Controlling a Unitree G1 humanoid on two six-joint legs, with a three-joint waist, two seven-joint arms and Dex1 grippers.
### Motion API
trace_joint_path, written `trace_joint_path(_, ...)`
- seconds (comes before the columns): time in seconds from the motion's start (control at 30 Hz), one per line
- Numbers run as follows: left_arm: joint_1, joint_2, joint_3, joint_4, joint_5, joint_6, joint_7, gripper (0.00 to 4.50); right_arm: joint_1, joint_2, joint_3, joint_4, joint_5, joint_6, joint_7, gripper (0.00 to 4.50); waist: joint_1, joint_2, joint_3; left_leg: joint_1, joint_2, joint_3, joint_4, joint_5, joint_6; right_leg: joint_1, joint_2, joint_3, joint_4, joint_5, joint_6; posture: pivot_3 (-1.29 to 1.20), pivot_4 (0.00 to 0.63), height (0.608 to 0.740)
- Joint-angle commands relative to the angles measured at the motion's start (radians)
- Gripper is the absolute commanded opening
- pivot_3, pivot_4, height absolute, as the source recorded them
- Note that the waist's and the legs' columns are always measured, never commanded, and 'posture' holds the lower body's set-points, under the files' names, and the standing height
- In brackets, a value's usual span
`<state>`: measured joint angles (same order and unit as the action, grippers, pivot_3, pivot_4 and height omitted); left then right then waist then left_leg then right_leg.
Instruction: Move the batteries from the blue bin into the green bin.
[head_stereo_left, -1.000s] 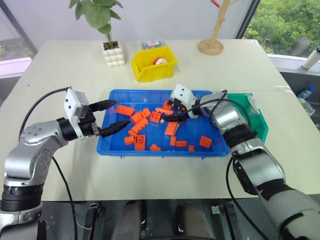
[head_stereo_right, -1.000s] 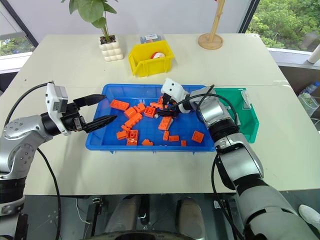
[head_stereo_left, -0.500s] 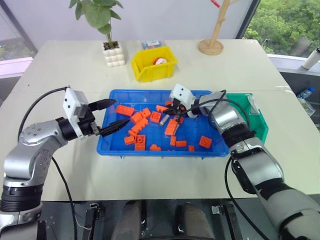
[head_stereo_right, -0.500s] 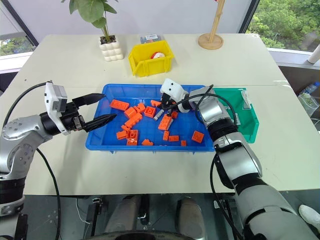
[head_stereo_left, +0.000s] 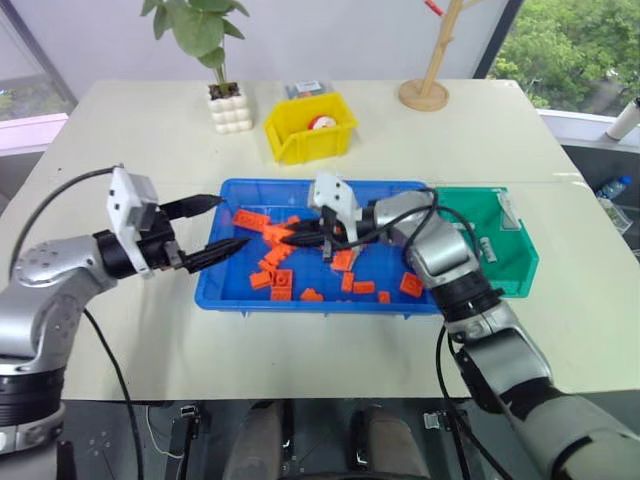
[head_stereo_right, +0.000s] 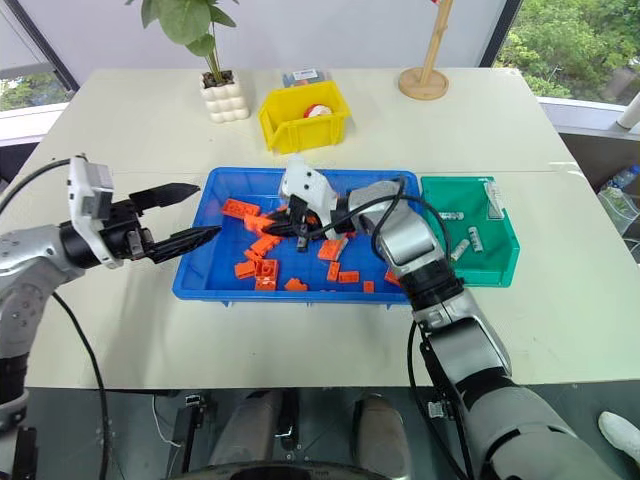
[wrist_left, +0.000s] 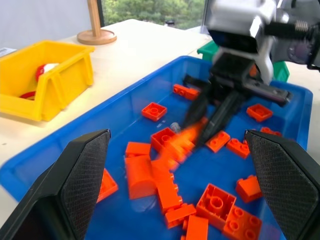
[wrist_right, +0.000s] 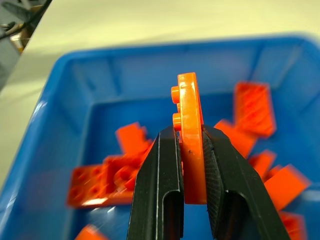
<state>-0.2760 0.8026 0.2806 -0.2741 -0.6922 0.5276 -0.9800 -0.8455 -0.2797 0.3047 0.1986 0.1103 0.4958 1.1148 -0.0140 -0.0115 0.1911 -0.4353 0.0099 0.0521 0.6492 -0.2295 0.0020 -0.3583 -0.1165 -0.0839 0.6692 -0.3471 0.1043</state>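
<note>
1. The right gripper (wrist_right: 192, 150) is seen clamped on an orange brick (wrist_right: 190, 135), not on a battery; the brick stands on edge between the two fingers, above the blue bin (head_stereo_left: 225, 292).
2. The left gripper (head_stereo_left: 222, 224) is held with its fingers apart and empty at the blue bin's left rim, pointing into the bin.
3. In the left wrist view, a small silvery thing (wrist_left: 174, 127) that may be a battery is seen among the bricks, just beside the right gripper's tips and ahead of the left gripper; its long axis cannot be told.
4. Batteries (head_stereo_right: 462, 246) are seen lying already in the green bin (head_stereo_right: 505, 268), well to the right of the right gripper, behind its wrist.
5. The right gripper is judged the nearer to that silvery thing, but it is occupied by the brick, which would need to be let go first.
6. Compared with a second ago, the right gripper has been carried left across the blue bin and closed, from part-open near the bin's right-hand middle to shut on the brick near the centre-left; the left gripper has scarcely changed place.
</note>
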Motion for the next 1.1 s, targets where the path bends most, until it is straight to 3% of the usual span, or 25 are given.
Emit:
trace_joint_path(0.03,0.003,0.017,0.041,-0.030,-0.031,0.003,-0.007,4.50,0.001,-0.006,0.003,-0.083,0.031,0.026,0.004,1.50,-0.001,0.000,0.000,0.000,0.000,0.000,0.000,0.000,0.000,0.000,0.000,0.000,0.000,0.000,0.000,0.00,0.150,0.739)
trace_joint_path(0.2,0.005,0.000,0.018,-0.028,-0.020,-0.007,-0.001,4.50,-0.017,0.010,-0.013,-0.082,0.033,0.032,-0.047,3.94,-0.002,0.000,0.000,0.000,0.000,0.000,0.000,0.000,0.000,0.000,0.000,0.000,0.000,0.000,0.000,0.00,0.150,0.739)
trace_joint_path(0.57,-0.020,-0.019,-0.033,-0.011,0.004,-0.032,-0.019,4.50,0.024,-0.120,-0.043,-0.092,-0.014,0.162,-0.187,3.94,-0.002,0.000,0.000,0.000,0.000,0.000,0.000,0.000,0.000,0.000,0.000,0.000,0.000,0.000,0.000,0.00,0.150,0.739)
trace_joint_path(1.1,-0.059,-0.011,-0.058,-0.025,0.021,-0.030,-0.045,4.50,0.036,-0.082,0.005,0.001,-0.047,0.156,-0.261,3.94,0.000,0.000,0.000,0.000,0.000,0.001,-0.001,0.000,0.000,0.000,0.000,0.000,0.000,0.000,0.000,0.00,0.150,0.739)
